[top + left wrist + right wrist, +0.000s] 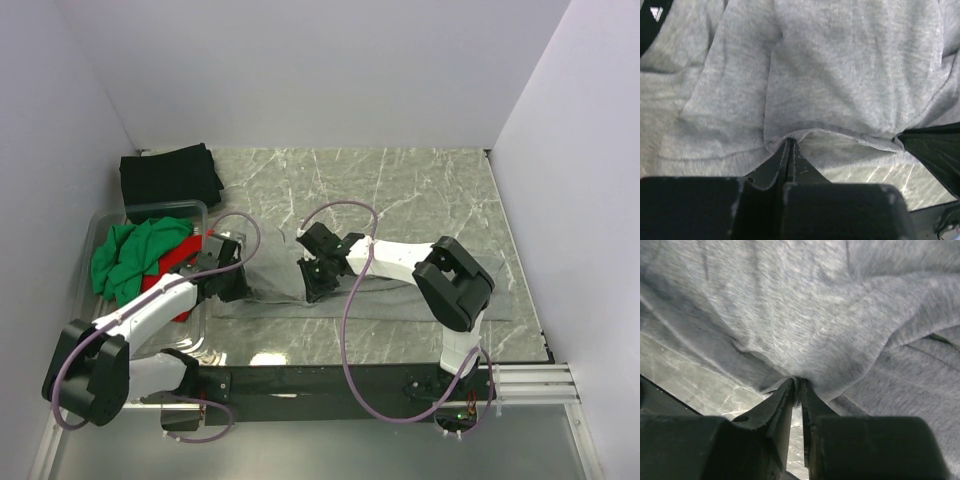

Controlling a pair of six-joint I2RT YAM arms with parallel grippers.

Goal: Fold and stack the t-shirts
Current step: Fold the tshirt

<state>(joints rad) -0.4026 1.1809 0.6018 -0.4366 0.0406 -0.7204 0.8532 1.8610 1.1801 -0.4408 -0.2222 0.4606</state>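
The heather-grey t-shirt (400, 295) lies spread across the marble table in front of both arms. My left gripper (232, 285) is at its left end, shut on a hem fold (790, 141) of the grey cloth (840, 65). A dark inner collar with a small white logo (656, 12) shows at the upper left of the left wrist view. My right gripper (315, 285) is near the shirt's middle. Its jaws (800, 381) stand slightly apart, with a bunched fold of grey cloth (805, 315) still sitting at the tips. A black t-shirt (170, 178) lies folded at the back left.
A clear plastic bin (100, 225) at the left holds a crumpled green t-shirt (135, 255) and a red one (175, 265). White walls close in the table on three sides. A black rail (330, 385) runs along the near edge.
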